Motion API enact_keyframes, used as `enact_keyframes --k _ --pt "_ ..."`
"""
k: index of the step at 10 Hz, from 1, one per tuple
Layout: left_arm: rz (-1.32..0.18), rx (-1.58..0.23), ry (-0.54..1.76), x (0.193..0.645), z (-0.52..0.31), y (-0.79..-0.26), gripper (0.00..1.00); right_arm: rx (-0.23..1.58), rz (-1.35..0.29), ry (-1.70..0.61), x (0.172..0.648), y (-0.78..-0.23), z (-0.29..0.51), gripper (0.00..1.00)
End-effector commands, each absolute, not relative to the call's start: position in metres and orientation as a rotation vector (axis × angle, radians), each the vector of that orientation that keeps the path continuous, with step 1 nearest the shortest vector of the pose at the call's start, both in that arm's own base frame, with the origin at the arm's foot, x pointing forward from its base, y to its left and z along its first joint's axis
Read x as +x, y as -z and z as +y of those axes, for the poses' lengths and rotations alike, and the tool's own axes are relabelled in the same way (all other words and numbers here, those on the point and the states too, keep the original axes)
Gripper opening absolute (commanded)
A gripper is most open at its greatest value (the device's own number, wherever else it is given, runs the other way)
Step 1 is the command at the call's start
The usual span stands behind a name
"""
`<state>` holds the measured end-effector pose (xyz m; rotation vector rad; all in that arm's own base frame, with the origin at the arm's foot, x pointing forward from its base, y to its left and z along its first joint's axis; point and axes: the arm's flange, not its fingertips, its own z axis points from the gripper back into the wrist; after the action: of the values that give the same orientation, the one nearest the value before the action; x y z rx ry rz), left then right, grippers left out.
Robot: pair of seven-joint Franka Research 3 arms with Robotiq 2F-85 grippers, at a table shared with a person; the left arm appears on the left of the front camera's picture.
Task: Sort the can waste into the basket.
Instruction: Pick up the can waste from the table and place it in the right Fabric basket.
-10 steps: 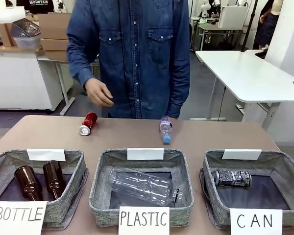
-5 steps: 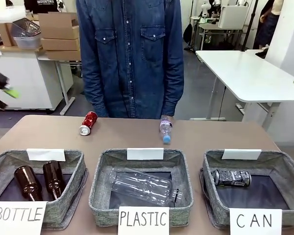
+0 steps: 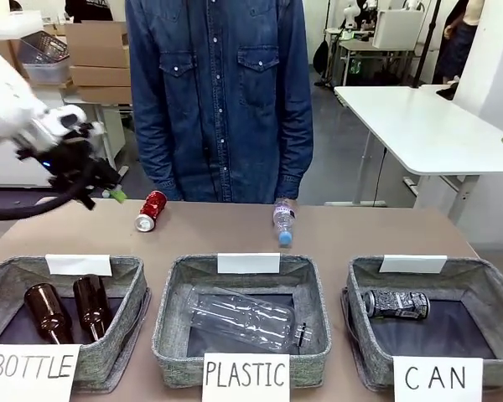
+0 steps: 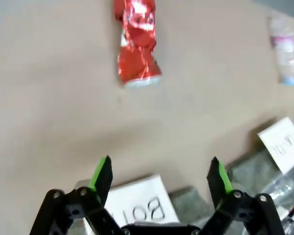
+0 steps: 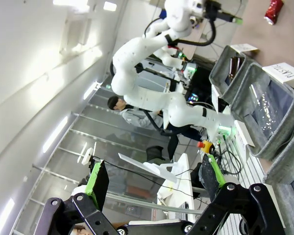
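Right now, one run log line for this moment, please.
left pincer open, short of red can; red can on table; black can in CAN basket; right pincer open

My gripper [image 4: 160,166] hangs with fingers spread over the table [image 4: 49,98], the red can [image 4: 136,46] lying well ahead of my jaws.

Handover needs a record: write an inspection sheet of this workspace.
Surface: brown table, no spills seen.
Job's things: red can on the table; black can inside the CAN basket.
Clutter: small plastic bottle on table; brown bottles in BOTTLE basket; clear bottle in PLASTIC basket.
Claws: left claw open, above table near red can; right claw open, empty.
Cables: black cable under left arm.
Surroundings: person in denim shirt at far side.
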<state>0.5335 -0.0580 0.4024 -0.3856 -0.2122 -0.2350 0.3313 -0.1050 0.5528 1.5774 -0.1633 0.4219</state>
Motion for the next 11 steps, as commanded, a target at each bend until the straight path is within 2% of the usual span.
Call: enact_keyframes --k 1,5,11 --pt "-0.288 -0.304 0.211 0.564 -0.083 -0.367 1.00 1.561 -0.178 -0.445 0.331 -0.551 -0.107 1.00" --pt "-0.401 -0.186 0.202 0.603 -0.108 -0.336 1.00 1.561 -0.178 -0.445 0.331 -0.551 -0.107 1.00" --pt "-0.372 -0.130 0.256 0.619 -0.122 -0.323 1.00 1.561 -0.178 -0.445 0.331 -0.551 -0.107 1.00"
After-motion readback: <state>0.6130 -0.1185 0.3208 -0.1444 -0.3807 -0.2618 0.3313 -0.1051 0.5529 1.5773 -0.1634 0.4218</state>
